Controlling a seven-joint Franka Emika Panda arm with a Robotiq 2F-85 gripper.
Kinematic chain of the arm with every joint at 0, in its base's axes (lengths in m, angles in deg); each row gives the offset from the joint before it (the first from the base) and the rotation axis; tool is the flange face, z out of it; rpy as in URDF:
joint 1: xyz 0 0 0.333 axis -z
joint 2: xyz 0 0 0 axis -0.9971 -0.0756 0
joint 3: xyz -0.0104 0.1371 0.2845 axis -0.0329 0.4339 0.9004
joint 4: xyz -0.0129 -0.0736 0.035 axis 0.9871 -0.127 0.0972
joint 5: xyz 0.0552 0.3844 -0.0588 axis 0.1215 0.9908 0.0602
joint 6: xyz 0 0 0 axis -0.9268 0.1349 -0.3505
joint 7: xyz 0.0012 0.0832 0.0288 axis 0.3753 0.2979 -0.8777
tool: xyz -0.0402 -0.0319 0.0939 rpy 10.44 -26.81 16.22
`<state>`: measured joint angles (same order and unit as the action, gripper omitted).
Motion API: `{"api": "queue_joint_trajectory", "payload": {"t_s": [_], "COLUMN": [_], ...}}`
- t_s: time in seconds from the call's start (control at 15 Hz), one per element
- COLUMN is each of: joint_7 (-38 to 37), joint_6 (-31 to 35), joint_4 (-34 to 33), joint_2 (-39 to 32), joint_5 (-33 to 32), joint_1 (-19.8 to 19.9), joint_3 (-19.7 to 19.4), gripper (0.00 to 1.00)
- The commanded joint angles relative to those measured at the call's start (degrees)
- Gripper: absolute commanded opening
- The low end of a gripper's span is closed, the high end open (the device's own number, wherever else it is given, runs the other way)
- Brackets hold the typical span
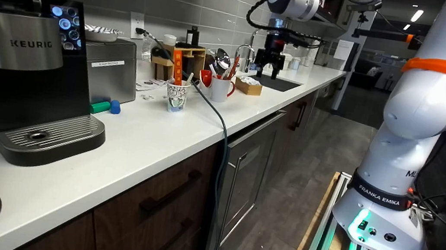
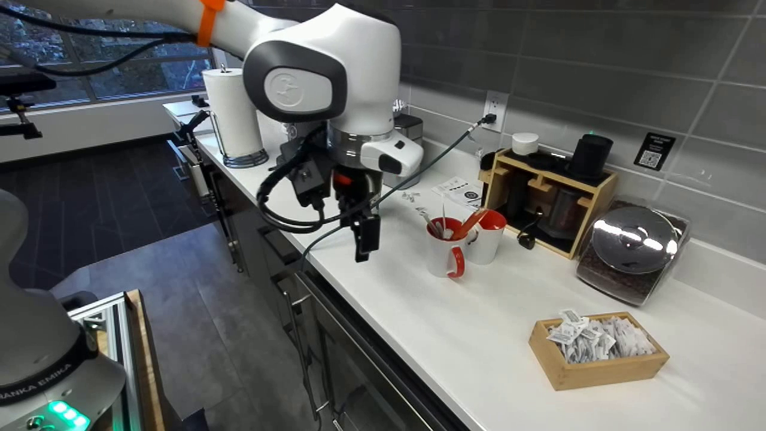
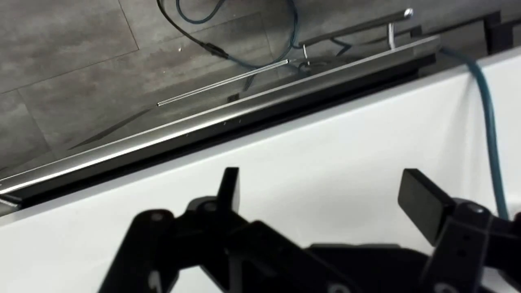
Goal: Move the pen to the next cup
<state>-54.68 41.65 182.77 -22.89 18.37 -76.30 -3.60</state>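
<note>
Standing on one counter (image 1: 142, 142) are two mugs (image 2: 440, 254) (image 2: 486, 244), one paper cup (image 1: 176, 97).

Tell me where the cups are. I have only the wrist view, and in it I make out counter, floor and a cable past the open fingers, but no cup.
Observer: In both exterior views, a red-handled mug and a second mug stand close together on the counter; I can't tell whether they touch.

Operator: Say what the red-handled mug holds.

Observer: Several slender things, among them a red-orange stick leaning out over the rim; what exactly it is, I can't make out.

Operator: Look for any other cup.

Observer: In an exterior view, a patterned paper cup stands nearer the coffee machine than the mugs do.
</note>
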Motion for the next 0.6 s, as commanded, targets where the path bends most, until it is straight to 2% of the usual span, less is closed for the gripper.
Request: {"api": "queue_joint_trajectory", "payload": {"t_s": [0.0,0.27,0.4,0.53], "joint_7": [-8.86,-19.52,-16.82,-17.61], "joint_6": [-0.91,0.28,-0.34,0.09], "joint_4": [-13.35,-20.25,-20.72,-19.97], "joint_2": [-8.33,-10.27,-10.17,-9.20], "joint_5": [4.38,6.90,7.72,5.89], "joint_1": [1.47,0.92,1.32,1.25], "joint_3": [1.50,3.65,4.64,4.94], "gripper": [1.00,1.00,1.00,1.00]}}
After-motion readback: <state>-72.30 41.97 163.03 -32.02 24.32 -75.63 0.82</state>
